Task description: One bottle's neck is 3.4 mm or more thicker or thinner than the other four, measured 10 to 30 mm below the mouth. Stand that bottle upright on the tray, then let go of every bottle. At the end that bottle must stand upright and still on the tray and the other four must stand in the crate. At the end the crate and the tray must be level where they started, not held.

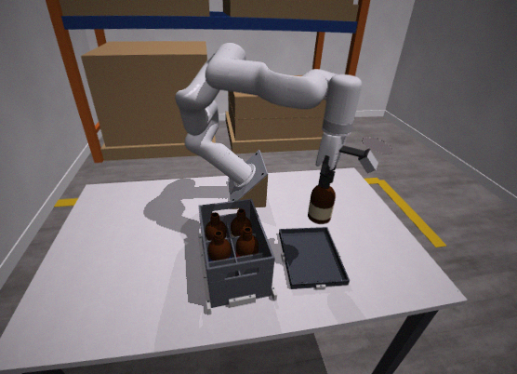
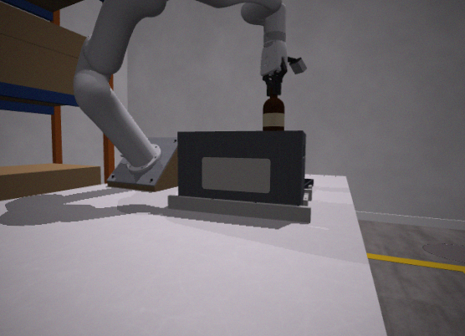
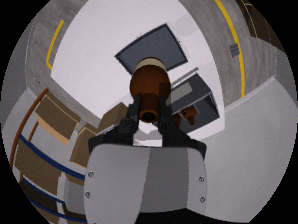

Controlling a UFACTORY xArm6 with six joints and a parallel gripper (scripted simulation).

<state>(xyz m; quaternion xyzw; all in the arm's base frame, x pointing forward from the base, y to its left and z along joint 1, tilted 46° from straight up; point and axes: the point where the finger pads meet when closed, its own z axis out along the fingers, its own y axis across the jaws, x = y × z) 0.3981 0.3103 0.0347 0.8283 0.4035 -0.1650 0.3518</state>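
Observation:
My gripper point(image 1: 326, 175) is shut on the neck of a brown bottle point(image 1: 321, 204) with a cream label. The bottle hangs upright in the air above the far end of the dark tray point(image 1: 312, 257), which lies flat on the table right of the crate. The grey crate point(image 1: 235, 251) holds several brown bottles point(image 1: 231, 236) standing in its cells. In the exterior view the held bottle point(image 2: 273, 114) shows above and behind the crate point(image 2: 241, 167); my gripper point(image 2: 273, 84) is on its neck. In the wrist view the bottle point(image 3: 148, 88) hangs below the fingers, with the tray point(image 3: 152, 48) beyond.
The arm's base point(image 1: 251, 182) stands on a wedge mount just behind the crate. Cardboard boxes on shelving stand beyond the table's far edge. The table's right edge lies a short way past the tray.

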